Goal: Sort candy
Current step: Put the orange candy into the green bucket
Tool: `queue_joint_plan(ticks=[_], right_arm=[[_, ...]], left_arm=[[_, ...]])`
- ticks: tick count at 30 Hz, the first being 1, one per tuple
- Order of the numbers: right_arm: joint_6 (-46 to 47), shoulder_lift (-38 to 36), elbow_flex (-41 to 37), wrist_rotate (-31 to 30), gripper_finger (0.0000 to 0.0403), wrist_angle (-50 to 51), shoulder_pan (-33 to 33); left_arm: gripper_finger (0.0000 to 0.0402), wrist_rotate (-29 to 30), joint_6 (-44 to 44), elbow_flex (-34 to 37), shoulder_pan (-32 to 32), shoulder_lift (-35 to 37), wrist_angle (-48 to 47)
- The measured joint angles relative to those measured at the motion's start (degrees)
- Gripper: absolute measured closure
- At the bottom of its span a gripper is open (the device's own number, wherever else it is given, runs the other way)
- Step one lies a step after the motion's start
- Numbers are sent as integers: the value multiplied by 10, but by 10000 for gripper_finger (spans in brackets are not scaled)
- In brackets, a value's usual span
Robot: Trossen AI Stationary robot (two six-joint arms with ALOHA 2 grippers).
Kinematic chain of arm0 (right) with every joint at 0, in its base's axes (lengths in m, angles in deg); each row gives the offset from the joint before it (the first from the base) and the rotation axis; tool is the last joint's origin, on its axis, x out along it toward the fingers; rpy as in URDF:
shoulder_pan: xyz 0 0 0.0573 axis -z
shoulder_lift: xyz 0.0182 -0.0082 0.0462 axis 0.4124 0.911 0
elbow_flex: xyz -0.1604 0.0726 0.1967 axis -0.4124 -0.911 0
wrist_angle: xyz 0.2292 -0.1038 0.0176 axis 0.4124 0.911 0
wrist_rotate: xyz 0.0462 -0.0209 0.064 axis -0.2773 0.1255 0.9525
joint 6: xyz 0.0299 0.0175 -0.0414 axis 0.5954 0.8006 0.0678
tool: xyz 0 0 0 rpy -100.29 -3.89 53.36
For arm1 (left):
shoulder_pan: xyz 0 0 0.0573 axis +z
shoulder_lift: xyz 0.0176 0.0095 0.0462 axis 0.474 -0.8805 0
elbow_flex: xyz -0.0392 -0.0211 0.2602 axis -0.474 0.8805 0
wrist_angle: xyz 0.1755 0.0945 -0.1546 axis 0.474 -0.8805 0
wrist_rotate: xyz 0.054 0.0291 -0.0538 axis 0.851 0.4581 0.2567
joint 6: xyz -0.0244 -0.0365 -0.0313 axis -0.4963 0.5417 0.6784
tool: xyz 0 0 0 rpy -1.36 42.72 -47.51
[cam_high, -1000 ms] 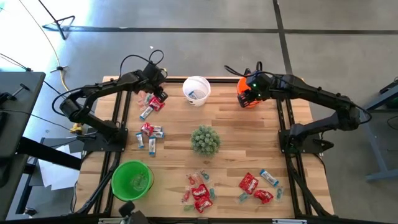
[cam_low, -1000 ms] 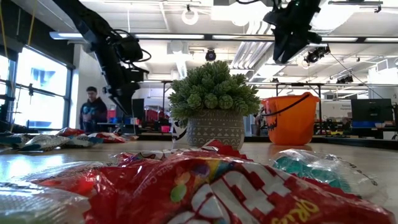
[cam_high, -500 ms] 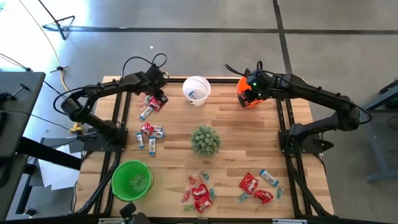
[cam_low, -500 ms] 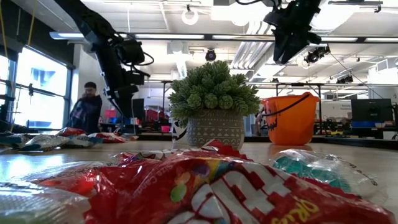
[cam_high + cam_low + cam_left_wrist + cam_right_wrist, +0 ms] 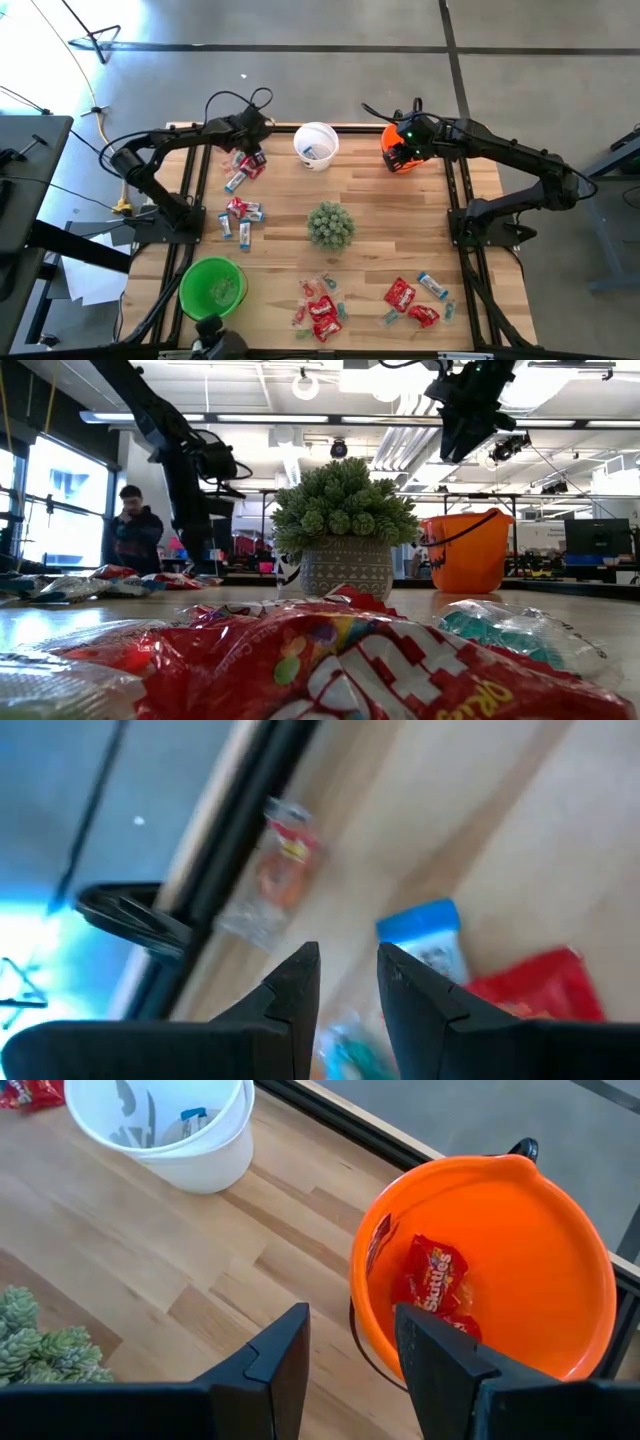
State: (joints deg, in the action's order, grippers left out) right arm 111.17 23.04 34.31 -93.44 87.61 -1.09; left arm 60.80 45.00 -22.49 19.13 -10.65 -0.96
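The candy lies in several loose groups on the wooden table (image 5: 400, 230). One group (image 5: 242, 170) is at the far left part, just below the left gripper (image 5: 254, 152); a second (image 5: 240, 215) lies a little nearer on the same side. Two more groups are at the near edge: one (image 5: 320, 305) in front of the plant (image 5: 329, 224), one (image 5: 412, 298) to its right. The packets are shiny and crinkled, red ones and small blue-and-white ones. In the low view a red packet (image 5: 350, 660) fills the foreground so close that its print is cut off and hard to read.

In the left wrist view the two dark fingers (image 5: 300, 985) stand a little apart with nothing between them; behind them a blue-and-white wrapper (image 5: 425, 935), a red packet (image 5: 535, 985) and a clear wrapper with orange inside (image 5: 275, 870) are blurred. The last one lies beside the black frame rail (image 5: 230, 830).

The right gripper (image 5: 398, 155) hangs over the orange bucket (image 5: 402, 150), its fingers (image 5: 280, 1355) apart and empty. Inside this smooth plastic bucket (image 5: 540, 1260) lie red packets (image 5: 432, 1280); the lower one is partly hidden. The white bucket (image 5: 316, 145) holds a blue-and-white piece (image 5: 195, 1120). The green bucket (image 5: 212, 288) stands at the near left; what is inside I cannot make out.

A person (image 5: 132, 530) stands in the room behind.
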Motion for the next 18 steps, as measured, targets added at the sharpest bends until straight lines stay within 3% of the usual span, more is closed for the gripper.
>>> queue_joint_plan(ticks=[7, 18], right_arm=[[0, 0, 0, 0, 258, 0, 0], [-1, 0, 0, -8, 258, 0, 0]], left_arm=[[312, 3, -32, 0, 11, -10, 58], [312, 3, -55, 0, 36, -15, 57]])
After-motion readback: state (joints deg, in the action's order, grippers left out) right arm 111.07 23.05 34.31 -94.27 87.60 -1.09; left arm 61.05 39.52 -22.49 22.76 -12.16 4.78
